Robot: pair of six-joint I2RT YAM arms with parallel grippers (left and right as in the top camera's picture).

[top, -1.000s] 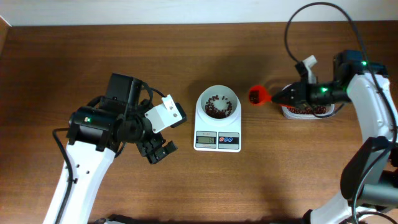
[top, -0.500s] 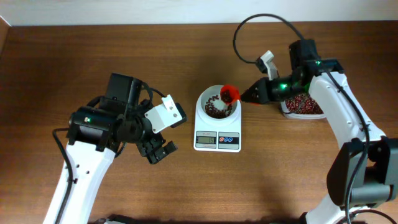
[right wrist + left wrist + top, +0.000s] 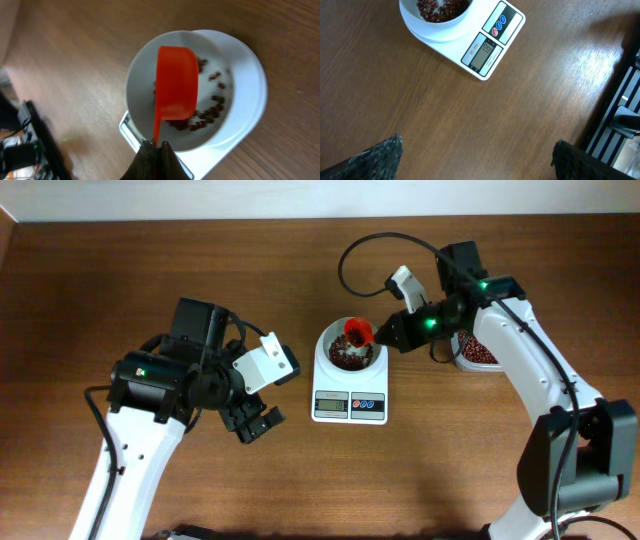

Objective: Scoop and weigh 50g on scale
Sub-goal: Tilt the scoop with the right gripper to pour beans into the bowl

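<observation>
The white scale point(image 3: 349, 406) sits mid-table with its round bowl point(image 3: 326, 343) on top, and dark red-brown beans point(image 3: 345, 360) lie in the bowl. My right gripper point(image 3: 386, 334) is shut on the thin handle of a red scoop point(image 3: 358, 333). In the right wrist view the scoop point(image 3: 176, 82) hangs over the bowl point(image 3: 137, 75) and covers part of the beans point(image 3: 210, 112); I cannot tell what it holds. My left gripper point(image 3: 253, 424) stands open over bare table to the left of the scale. The left wrist view shows the scale point(image 3: 487, 47) beyond the spread fingertips point(image 3: 385, 152).
A clear tub point(image 3: 478, 353) with more beans stands to the right of the scale, partly behind my right arm. A black cable point(image 3: 352, 248) loops above the bowl. The table's far edge meets a pale wall along the top.
My right arm swung left from the tub, carrying the red scoop to a spot over the bowl. The left arm has not moved.
</observation>
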